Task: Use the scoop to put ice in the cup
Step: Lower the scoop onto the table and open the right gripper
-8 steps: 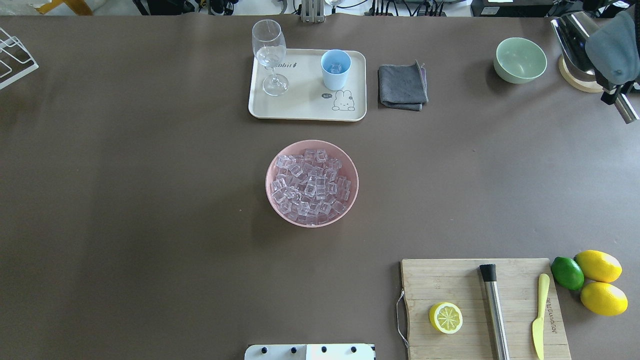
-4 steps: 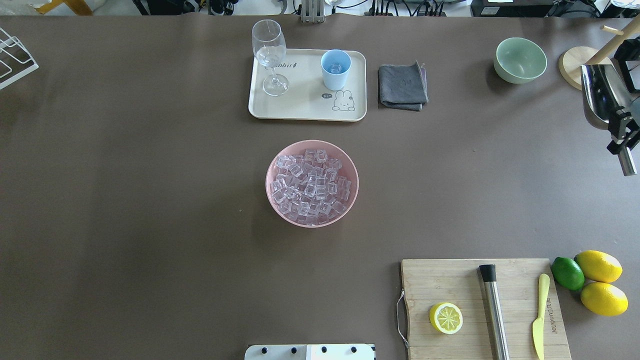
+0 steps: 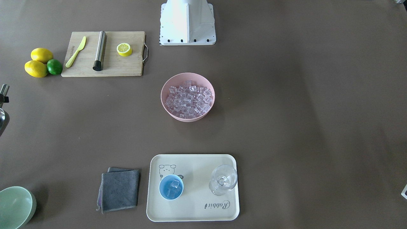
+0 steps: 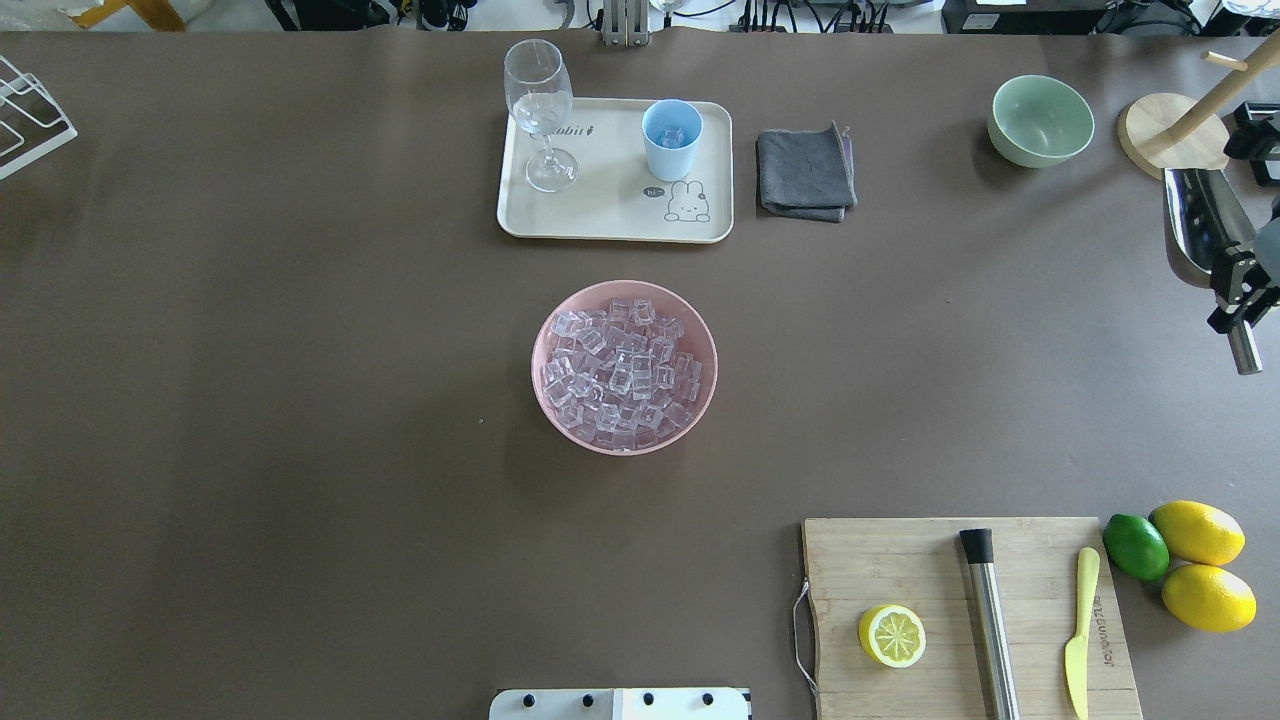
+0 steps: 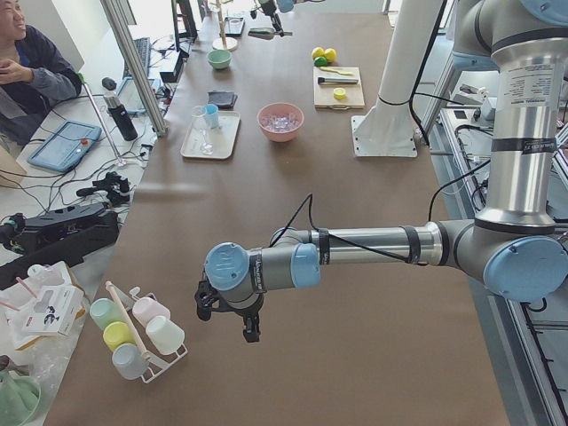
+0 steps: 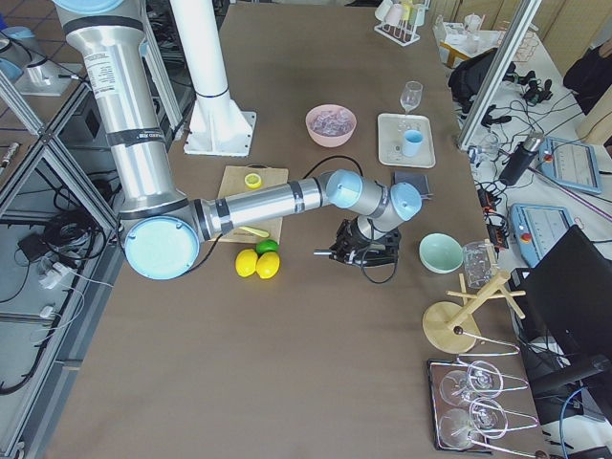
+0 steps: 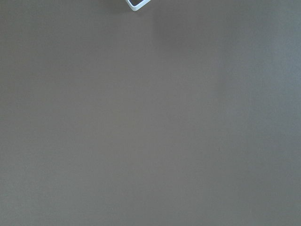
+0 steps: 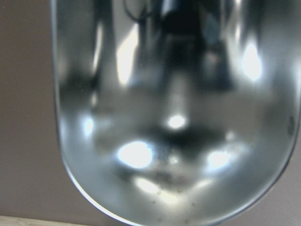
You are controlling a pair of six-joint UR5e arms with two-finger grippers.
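So the thing that matters here is the sideways gap. The right tool (image 4: 1236,288) is clamped on the handle of the scoop (image 4: 1195,230), out at the robot's right-hand edge of the desk (image 4: 300,400). The scoop's long axis runs roughly near-to-far, trough pointing at the far edge and handle back toward the robot. In the wrist view the trough looks empty.

The ice (image 4: 625,370) sits piled in the pink bowl (image 4: 534,365) mid-desk, well apart from the scoop, off to its left and a bit nearer the robot. The cup (image 4: 671,150) is on the tray (image 4: 600,215) just past the bowl, with a few cubes in it already.

The left tool (image 5: 227,321) hangs way down the other end, and it's wide open. The right arm is the one for this, I'd say: swing left and turn the trough toward the bowl.
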